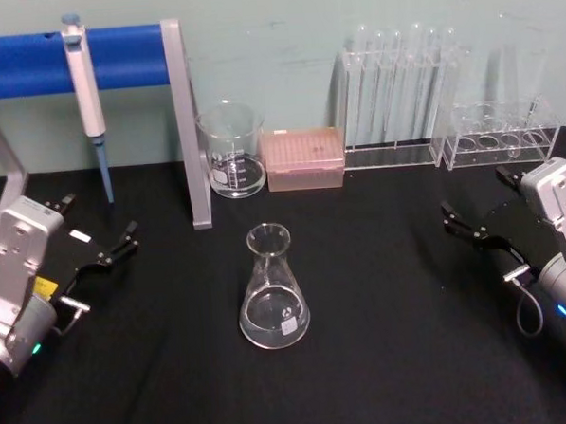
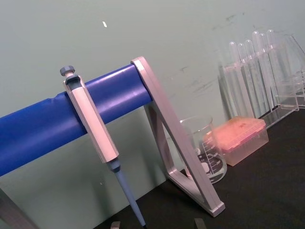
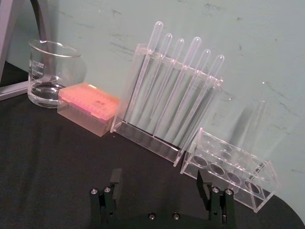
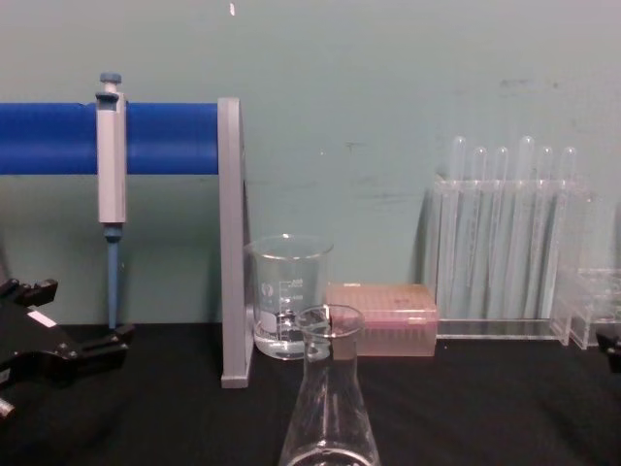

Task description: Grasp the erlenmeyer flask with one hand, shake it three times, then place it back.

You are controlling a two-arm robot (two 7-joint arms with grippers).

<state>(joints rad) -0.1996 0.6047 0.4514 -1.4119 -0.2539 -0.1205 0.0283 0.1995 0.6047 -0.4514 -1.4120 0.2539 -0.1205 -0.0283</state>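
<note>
The erlenmeyer flask stands upright on the black table, at the centre and a little toward me, with a little clear liquid in its base; in the chest view the flask rises at the bottom centre. My left gripper rests open over the table well to the flask's left, also seen as the left gripper at the chest view's left edge. My right gripper hangs open far to the flask's right; in its own wrist view the right gripper holds nothing between its fingers.
Along the back wall stand a glass beaker, a pink tip box, a rack of tubes and a low clear rack. A pipette hangs from a blue bar on a grey frame post.
</note>
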